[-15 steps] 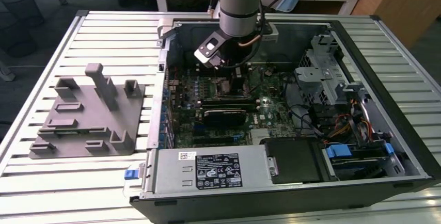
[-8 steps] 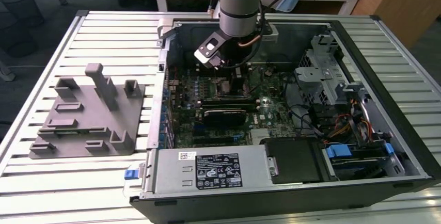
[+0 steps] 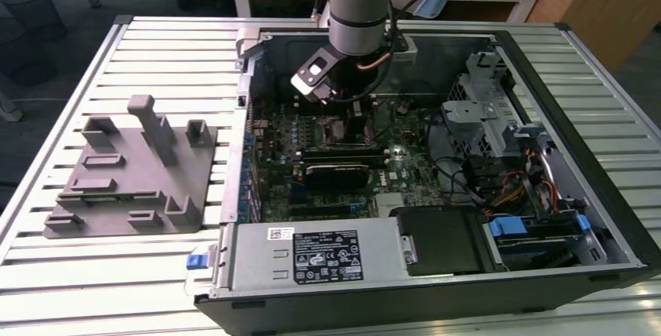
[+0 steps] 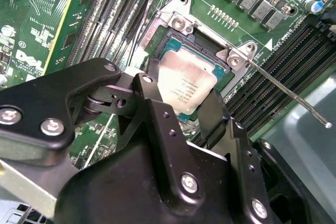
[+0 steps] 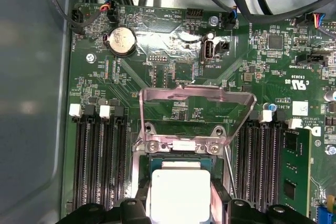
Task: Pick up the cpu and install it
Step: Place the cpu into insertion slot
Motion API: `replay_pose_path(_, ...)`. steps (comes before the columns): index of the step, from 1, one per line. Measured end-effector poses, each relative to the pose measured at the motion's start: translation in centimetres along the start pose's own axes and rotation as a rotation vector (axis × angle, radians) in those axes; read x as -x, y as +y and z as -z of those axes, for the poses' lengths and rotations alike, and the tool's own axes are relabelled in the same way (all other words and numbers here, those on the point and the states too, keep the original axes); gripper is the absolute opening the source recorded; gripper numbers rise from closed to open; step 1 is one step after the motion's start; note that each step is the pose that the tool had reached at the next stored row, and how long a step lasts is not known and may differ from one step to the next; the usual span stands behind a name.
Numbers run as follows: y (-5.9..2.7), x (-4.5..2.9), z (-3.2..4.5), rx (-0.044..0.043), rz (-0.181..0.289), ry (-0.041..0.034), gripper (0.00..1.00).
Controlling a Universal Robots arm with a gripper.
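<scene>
Gripper (image 4: 181, 100), fingers closed narrowly on opposite edges of the cpu (image 4: 186, 80), held it low in the open socket (image 4: 181, 43); a tilted or offset seating would probably bend socket pins

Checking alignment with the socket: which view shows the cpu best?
The second wrist view: the cpu shows its silvery top and the socket beneath it. The first wrist view cuts it off at the frame edge. In the exterior view, the gripper stands over it.
</scene>
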State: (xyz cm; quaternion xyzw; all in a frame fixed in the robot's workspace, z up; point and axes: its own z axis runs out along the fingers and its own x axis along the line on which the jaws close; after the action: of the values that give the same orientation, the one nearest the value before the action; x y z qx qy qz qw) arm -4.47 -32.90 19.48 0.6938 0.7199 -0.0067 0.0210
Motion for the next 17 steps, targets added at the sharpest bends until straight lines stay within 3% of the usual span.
replay_pose_path(6,-0.05,0.20,-0.04,-0.0001,-0.011,0.0097,0.53)
replay_pose_path(12,-0.22,0.29,-0.18,0.0004,-0.014,0.0295,0.53)
replay_pose_path(17,-0.22,0.36,-0.21,0.0004,-0.021,0.0315,0.53)
